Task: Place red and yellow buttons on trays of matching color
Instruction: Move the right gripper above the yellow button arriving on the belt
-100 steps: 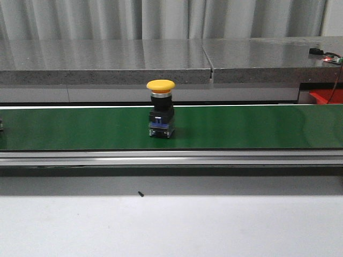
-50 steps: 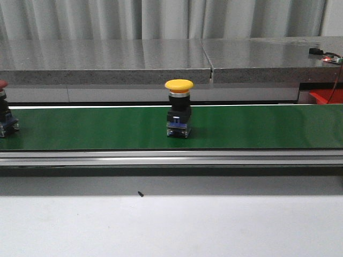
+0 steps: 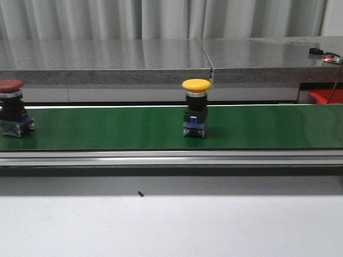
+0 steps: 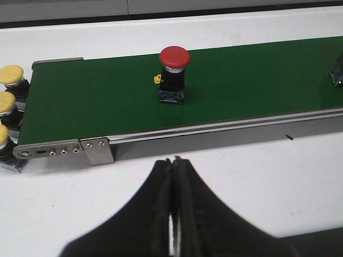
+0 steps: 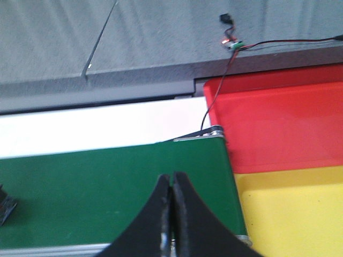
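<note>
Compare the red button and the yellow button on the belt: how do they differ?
The red button has a red cap and stands at the belt's left edge in the front view; the yellow button has a yellow cap and stands near the middle. Both stand upright on dark bodies.

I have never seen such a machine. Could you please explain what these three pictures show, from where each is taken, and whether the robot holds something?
A two-armed robot sorts push buttons from a green conveyor belt. The front view looks forward over the belt: a yellow button stands near its middle, a red button at its left end. The other two pictures come from cameras on the wrists. The left gripper is shut and empty, near the red button. The right gripper is also shut and empty, beside the red tray and yellow tray at the belt's end.
</note>
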### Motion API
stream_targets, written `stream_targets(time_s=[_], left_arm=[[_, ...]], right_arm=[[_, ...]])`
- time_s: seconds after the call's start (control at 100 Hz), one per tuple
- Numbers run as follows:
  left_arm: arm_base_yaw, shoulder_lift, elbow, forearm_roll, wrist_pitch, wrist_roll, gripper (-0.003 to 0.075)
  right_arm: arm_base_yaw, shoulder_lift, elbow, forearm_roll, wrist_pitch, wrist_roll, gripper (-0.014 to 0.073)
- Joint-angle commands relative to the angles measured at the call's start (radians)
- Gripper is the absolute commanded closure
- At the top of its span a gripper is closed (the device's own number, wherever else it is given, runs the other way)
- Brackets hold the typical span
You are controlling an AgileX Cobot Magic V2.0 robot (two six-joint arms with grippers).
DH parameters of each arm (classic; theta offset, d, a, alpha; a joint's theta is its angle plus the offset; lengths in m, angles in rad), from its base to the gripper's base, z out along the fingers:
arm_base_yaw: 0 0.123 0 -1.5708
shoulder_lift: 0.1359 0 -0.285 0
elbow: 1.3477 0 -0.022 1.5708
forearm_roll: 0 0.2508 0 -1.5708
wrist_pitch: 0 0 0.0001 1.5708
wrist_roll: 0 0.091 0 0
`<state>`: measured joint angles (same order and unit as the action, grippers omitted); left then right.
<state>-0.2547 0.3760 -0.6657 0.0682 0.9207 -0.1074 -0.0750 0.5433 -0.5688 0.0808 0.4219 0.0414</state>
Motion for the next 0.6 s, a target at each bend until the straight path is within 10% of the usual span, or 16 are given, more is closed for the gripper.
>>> stream_targets(time_s=[0.0,0.34,0.59], left_arm=[[-0.008,0.007,-0.024,-0.003,-0.063,-0.010,0.0739],[-0.008,0.007,-0.024,-0.003,-0.063,-0.010,0.0739],[-0.008,0.007,-0.024,-0.003,-0.063,-0.010,0.0739]], right_arm=[[0.034,0.060,-0.087,0.005,-0.019,-0.066,0.0652],[0.202,0.298,-0.325,0.006,0.270,-0.122,0.0598],[0.302,0.466,-0.423,0.007,0.302,-0.122,0.0239]])
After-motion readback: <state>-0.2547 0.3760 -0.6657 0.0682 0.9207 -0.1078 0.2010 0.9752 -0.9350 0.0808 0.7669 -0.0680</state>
